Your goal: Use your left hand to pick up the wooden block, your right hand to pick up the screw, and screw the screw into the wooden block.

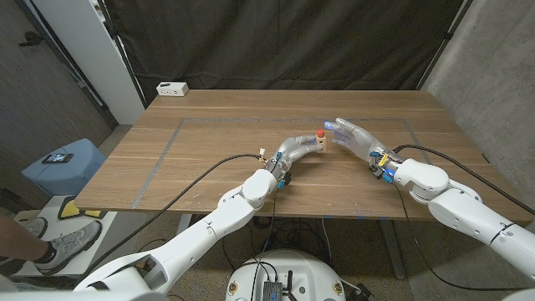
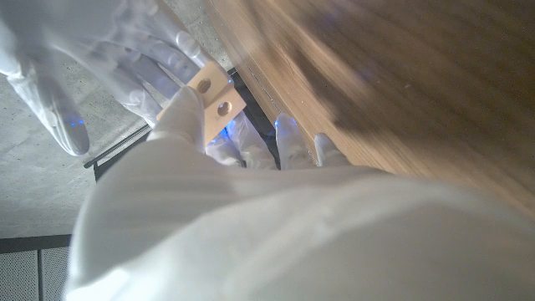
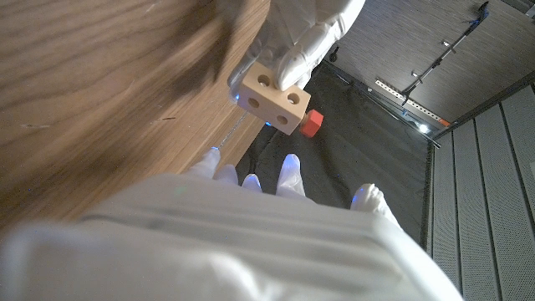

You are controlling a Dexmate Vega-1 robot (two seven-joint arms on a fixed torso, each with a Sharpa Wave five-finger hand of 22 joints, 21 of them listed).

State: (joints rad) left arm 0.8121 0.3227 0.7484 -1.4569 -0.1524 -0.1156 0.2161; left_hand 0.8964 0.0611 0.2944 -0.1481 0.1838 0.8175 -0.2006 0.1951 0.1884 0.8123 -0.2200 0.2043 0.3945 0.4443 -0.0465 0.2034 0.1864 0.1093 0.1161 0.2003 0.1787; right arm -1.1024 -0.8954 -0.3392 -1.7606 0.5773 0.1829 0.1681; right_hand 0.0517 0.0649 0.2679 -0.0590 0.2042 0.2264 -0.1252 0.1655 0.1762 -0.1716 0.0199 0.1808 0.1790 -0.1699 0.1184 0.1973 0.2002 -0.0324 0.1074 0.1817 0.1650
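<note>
My left hand [image 1: 294, 151] grips the pale wooden block [image 1: 320, 145] over the middle of the table [image 1: 209, 142]. A red screw [image 1: 319, 133] stands up out of the block's top. In the left wrist view the block [image 2: 214, 93] shows two round holes between my fingers [image 2: 180, 113]. My right hand [image 1: 357, 136] hovers just right of the block with its fingers spread, holding nothing. The right wrist view looks over that hand [image 3: 251, 226] at the block [image 3: 274, 99], pinched by the left hand [image 3: 303, 38]; the red screw [image 3: 312, 123] juts from its far side, clear of my right fingertips [image 3: 289, 165].
A white power strip [image 1: 173, 88] lies at the table's far left corner. Off the table's left edge stand a blue box [image 1: 63, 164] and a person's shoe [image 1: 70, 243]. Black cables trail from both wrists across the near tabletop.
</note>
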